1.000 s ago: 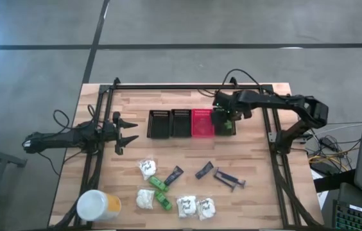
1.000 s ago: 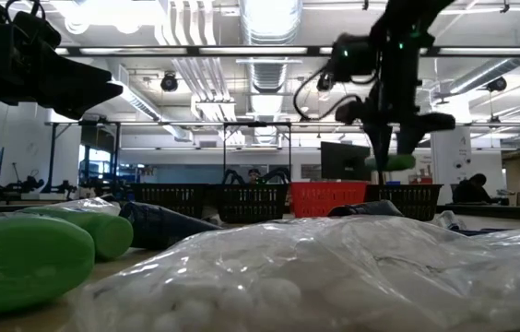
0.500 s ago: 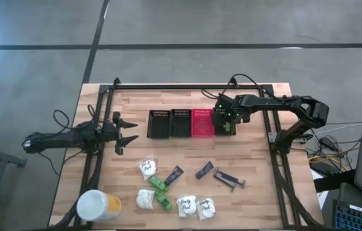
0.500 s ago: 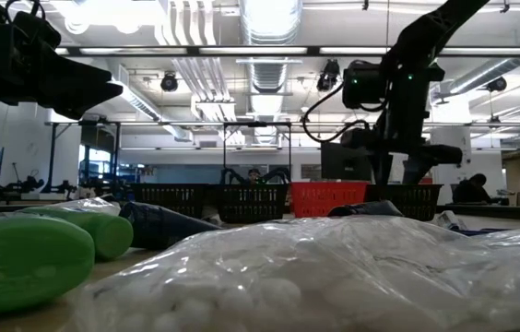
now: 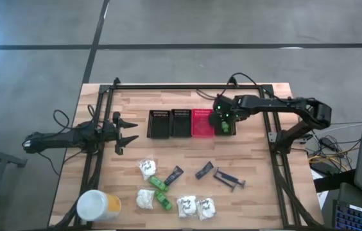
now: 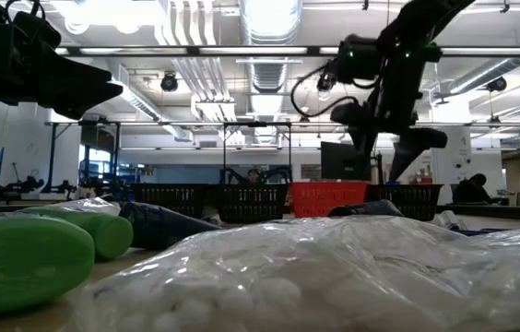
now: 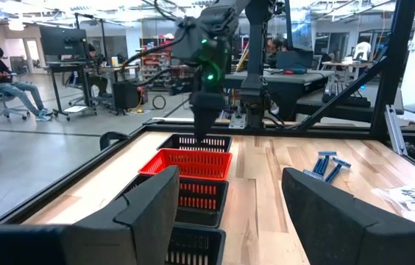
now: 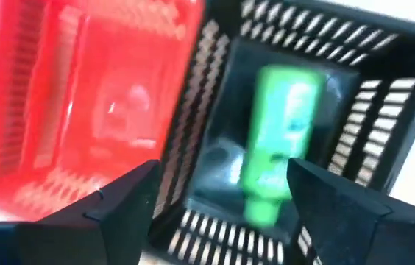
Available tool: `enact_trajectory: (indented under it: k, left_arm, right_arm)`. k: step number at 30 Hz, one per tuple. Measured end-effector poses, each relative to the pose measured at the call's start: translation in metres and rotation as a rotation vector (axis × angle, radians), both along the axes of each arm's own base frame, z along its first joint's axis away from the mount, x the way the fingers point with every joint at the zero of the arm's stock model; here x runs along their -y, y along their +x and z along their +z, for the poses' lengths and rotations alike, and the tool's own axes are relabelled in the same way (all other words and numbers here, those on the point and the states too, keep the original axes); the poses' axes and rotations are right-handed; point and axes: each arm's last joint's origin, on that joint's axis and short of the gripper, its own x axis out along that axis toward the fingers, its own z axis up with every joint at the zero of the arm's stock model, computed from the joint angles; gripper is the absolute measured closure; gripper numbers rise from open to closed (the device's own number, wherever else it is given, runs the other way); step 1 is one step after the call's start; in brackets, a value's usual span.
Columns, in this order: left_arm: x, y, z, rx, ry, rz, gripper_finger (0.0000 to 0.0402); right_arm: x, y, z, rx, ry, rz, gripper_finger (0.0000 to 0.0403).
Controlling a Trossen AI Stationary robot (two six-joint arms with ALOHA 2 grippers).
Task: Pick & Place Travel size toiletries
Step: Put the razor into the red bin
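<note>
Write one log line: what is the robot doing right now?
right pincer: open above black basket | green bottle: lying in that basket | left pincer: open, waiting at table's left

From above you can barely see the green bottle (image 8: pixel 281 140) under the right gripper (image 5: pixel 223 120), its label smears in the wrist view, and the low view hides the black basket (image 8: pixel 340 88) floor and crops the near packet (image 6: pixel 269 277).

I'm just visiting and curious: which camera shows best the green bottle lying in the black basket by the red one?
The right wrist view: the green bottle fills the black basket between the open right gripper. The high view shows only a green speck; the low and left wrist views hide it behind basket walls.
</note>
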Motion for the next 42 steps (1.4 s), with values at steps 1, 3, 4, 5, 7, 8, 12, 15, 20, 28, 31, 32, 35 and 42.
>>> enact_trajectory:
  k: [1,3,4,5,7,8,12,15,20,28,31,32,35,42]
  left_arm:
    - [0.0,0.0,0.0,0.0,0.0,0.0,0.0154]
    - [0.0,0.0,0.0,0.0,0.0,0.0,0.0154]
    - [0.0,0.0,0.0,0.0,0.0,0.0,0.0154]
    - [0.0,0.0,0.0,0.0,0.0,0.0,0.0154]
    - [0.0,0.0,0.0,0.0,0.0,0.0,0.0154]
    - [0.0,0.0,0.0,0.0,0.0,0.0,0.0154]
    - [0.0,0.0,0.0,0.0,0.0,0.0,0.0154]
    - [0.0,0.0,0.0,0.0,0.0,0.0,0.0154]
    - [0.0,0.0,0.0,0.0,0.0,0.0,0.0154]
    - [0.0,0.0,0.0,0.0,0.0,0.0,0.0154]
    - [0.0,0.0,0.0,0.0,0.0,0.0,0.0154]
    - [0.0,0.0,0.0,0.0,0.0,0.0,0.0154]
    - [0.0,0.0,0.0,0.0,0.0,0.0,0.0154]
    - [0.0,0.0,0.0,0.0,0.0,0.0,0.0154]
  right_arm:
    - [-0.006,0.003,0.001,0.002,-0.003,0.042,0.01]
    - [-0.021,0.008,0.003,0.008,-0.004,0.12,0.0094]
    - [-0.029,0.011,0.003,0.011,-0.001,0.155,0.0092]
    - [-0.038,0.013,0.004,0.015,0.003,0.193,0.009]
    - [-0.058,0.017,0.004,0.025,0.013,0.273,0.0088]
    - [-0.068,0.019,0.003,0.026,0.015,0.311,0.0088]
    - [-0.11,0.023,0.004,0.062,-0.002,0.501,0.0096]
    - [-0.138,0.027,0.006,0.132,-0.047,0.666,0.0109]
    - [-0.164,0.03,0.01,0.22,-0.074,0.739,0.0128]
    - [-0.17,0.02,0.005,0.144,0.091,0.609,0.0153]
    - [-0.176,0.018,0.005,0.145,0.092,0.673,0.0162]
    - [-0.178,0.018,0.005,0.144,0.084,0.701,0.0165]
    - [-0.182,0.016,0.005,0.143,0.075,0.736,0.0175]
    - [-0.177,-0.001,-0.002,-0.056,0.144,0.541,0.019]
